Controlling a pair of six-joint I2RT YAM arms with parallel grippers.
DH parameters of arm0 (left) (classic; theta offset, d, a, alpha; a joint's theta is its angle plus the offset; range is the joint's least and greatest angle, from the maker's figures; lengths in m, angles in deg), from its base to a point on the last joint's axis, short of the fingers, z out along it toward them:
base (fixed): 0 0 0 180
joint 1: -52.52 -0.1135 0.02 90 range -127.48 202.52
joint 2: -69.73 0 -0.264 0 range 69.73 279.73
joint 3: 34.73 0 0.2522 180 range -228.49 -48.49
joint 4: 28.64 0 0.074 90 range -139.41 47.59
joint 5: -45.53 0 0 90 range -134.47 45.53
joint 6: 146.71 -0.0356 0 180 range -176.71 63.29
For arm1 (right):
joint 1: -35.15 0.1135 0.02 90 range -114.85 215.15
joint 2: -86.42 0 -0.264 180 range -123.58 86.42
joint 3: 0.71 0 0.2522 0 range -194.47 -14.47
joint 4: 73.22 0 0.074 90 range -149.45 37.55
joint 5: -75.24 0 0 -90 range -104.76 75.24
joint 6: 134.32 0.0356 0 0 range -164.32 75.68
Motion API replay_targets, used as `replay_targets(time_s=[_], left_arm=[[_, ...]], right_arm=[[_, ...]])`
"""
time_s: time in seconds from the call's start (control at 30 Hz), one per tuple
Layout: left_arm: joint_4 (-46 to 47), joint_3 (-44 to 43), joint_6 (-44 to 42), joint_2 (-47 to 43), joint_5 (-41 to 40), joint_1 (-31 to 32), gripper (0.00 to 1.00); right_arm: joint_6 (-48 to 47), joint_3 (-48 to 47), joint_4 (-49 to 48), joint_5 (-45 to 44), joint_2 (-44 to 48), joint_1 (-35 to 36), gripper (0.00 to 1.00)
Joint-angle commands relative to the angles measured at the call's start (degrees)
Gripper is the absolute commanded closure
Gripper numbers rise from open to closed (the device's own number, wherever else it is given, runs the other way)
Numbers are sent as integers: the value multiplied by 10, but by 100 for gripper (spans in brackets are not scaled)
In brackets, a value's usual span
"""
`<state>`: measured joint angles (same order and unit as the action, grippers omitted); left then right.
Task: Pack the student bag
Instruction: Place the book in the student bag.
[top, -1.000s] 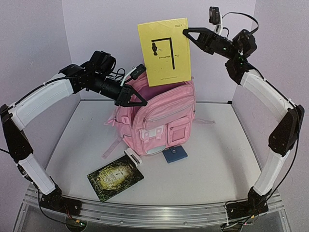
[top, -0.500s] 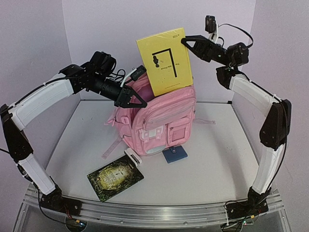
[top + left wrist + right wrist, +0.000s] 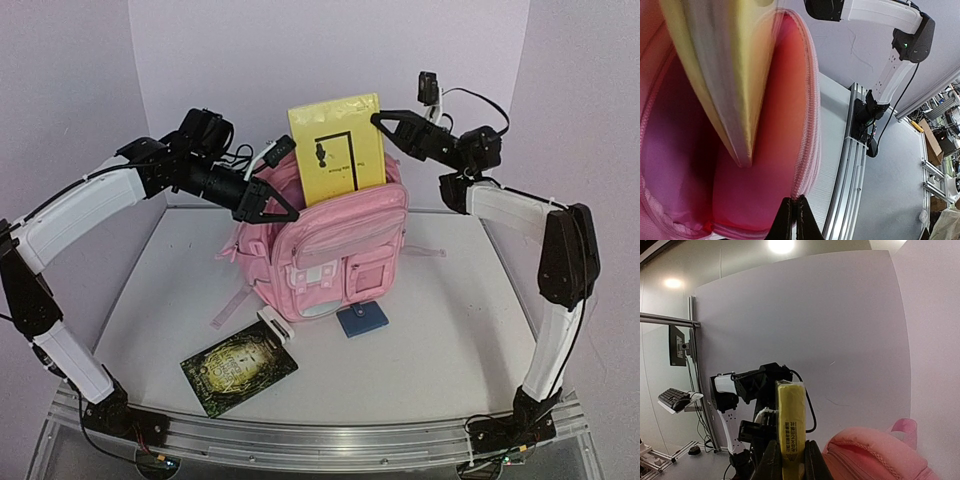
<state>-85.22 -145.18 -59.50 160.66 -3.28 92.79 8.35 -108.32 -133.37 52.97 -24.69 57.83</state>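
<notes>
On the white table (image 3: 450, 330), the left gripper (image 3: 288, 210) pinches the student bag (image 3: 330, 250) rim open for the yellow book (image 3: 335, 150) the right gripper (image 3: 380, 119) clamps.

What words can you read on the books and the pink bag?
No text here is clear enough to quote.
Yellow book, cover: a black drawing and tiny print, too small to read.
Yellow book, spine in the right wrist view: dark print, too blurred to read.
Dark book on the table: gold lettering, too small to read.
Student bag: no words show.
</notes>
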Motion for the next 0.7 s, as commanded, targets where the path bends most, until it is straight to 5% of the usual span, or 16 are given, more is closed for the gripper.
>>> replay_targets(time_s=[0.0,0.1,0.27,0.6,0.67], left_arm=[[41,10,5,-22,-17,-4,100],[50,16,10,-28,-15,-9,100],[51,15,14,-29,-7,-16,100],[55,22,26,-31,-35,-25,100],[55,27,42,-36,-52,-28,91]], right_arm=[[-8,10,-43,-19,2,14,98],[7,-1,-48,-12,-11,13,90],[35,14,-68,-7,-11,14,52],[38,49,-68,-28,23,4,35],[38,60,-67,-39,36,2,33]])
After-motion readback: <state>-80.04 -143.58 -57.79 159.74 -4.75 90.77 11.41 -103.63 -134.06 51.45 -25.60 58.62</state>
